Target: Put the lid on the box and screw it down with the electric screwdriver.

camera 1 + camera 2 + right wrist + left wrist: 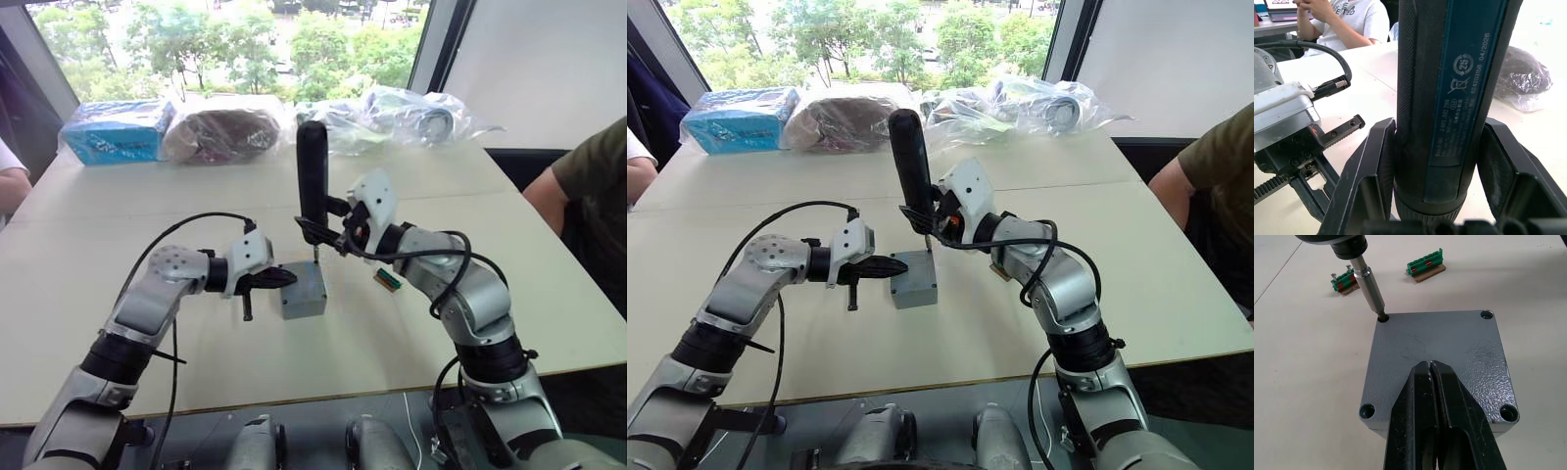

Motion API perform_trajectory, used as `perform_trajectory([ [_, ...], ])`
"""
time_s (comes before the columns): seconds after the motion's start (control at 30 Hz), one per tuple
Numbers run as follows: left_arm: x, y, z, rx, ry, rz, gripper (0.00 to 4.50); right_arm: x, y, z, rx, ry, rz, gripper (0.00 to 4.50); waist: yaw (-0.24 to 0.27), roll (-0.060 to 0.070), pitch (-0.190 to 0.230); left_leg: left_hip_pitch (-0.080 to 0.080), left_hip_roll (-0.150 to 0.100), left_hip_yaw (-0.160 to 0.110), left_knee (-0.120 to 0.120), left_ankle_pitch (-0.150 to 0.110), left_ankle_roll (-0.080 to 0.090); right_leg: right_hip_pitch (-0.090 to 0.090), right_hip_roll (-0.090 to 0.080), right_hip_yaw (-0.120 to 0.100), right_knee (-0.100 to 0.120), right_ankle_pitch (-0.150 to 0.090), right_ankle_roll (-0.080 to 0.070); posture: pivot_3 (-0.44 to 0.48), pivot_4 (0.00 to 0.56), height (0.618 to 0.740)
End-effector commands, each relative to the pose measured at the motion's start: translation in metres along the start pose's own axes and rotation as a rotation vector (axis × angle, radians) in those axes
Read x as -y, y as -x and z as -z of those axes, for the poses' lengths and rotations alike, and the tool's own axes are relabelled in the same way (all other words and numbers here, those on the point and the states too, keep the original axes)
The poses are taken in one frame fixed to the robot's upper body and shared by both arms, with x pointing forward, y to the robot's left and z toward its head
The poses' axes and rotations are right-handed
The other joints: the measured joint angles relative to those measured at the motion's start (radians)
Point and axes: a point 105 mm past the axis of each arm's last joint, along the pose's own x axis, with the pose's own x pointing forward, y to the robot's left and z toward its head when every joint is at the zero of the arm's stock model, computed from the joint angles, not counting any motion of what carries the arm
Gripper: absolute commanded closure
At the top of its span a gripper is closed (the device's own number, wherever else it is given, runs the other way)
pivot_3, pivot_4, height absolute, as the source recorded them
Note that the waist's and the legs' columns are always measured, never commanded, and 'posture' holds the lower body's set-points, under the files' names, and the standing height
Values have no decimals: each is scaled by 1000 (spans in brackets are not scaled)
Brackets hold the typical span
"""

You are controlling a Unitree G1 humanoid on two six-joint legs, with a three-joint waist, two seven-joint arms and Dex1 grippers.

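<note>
Lid on box at table centre, screwdriver upright over it

The lid (1437, 364) sits on the box (304, 292), mid-table (147, 196). The electric screwdriver (313, 181) stands at the lid's 12 o'clock corner. Two terminal blocks (1425, 270) lie at the box's 3 o'clock. Bagged packages (220, 132) line the far edge at 12 o'clock.

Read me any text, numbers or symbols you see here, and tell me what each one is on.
"25" in a circle of arrows: electric screwdriver barrel.
Crossed-out bin symbol: beside it.
"04/2026": same barrel.
"02420315", last digits uncertain: alongside that date.
Smaller print lower down: too small to read.
Blue package: print unreadable.
</note>
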Motion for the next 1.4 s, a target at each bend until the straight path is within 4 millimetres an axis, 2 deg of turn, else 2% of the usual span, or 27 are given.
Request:
perform_trajectory([
  [0.03, 4, -3, 6, -30, 14, 18, 4500, -7, 1, 38, -167, -84, -36, 2612, 0, 0, 0, 0, 0, 0, 0, 0, 0, 0, 0, 0, 0, 0, 0, 0, 150, 740],
  [0.3, 4, 0, -1, -5, 10, 23, 4500, -1, 7, -47, 113, -9, -48, 2612, -1, 4, 3, -7, 0, 0, -2, 0, 0, -7, -2, 0, -1, 0, -1, 0, 150, 740],
  [0.43, 3, 3, -13, 26, -9, 24, 4500, 10, 19, -94, 260, 2, -5, 2612, -1, 8, 7, -25, -1, 1, -1, 2, -2, -23, -2, 0, 1, 2, -2, 0, 150, 740],
  [0.63, 3, 14, -43, 113, -53, 42, 4500, 40, 40, -134, 279, -66, 109, 2612, 0, 11, 17, -27, -2, 2, -1, 2, -2, -24, -1, -1, 2, 2, -2, 0, 150, 740],
  [0.8, 1, 29, -73, 169, -113, 44, 4500, 84, 64, -113, -38, -130, 335, 2612, 2, 8, 27, -28, -2, 2, 2, 2, -2, -23, -1, -4, 2, 2, -2, 0, 150, 740],
  [0.87, 3, 35, -82, 177, -142, 48, 4500, 100, 78, -97, -167, -156, 405, 2612, 1, 8, 27, -28, -3, 2, 2, 2, -2, -23, -1, -4, 2, 2, -2, 0, 150, 740],
  [0.97, 6, 40, -90, 183, -175, 52, 4500, 121, 105, -56, -453, -224, 499, 2612, 1, 9, 30, -28, -5, 3, 2, 2, -1, -22, 1, -4, 2, 2, -1, 0, 150, 740],
  [1.17, 9, 45, -96, 194, -182, 52, 4500, 132, 131, -1, -759, -280, 514, 2612, -6, 7, 38, -29, -5, 5, 2, 1, 1, -23, 6, -1, 0, 6, 8, 0, 150, 740],
  [1.4, 11, 48, -103, 212, -185, 40, 4500, 131, 134, 46, -951, -341, 486, 2612, -3, 8, 40, -29, 0, 3, 3, 1, 1, -25, 15, 0, 2, 6, 9, 0, 150, 740],
])
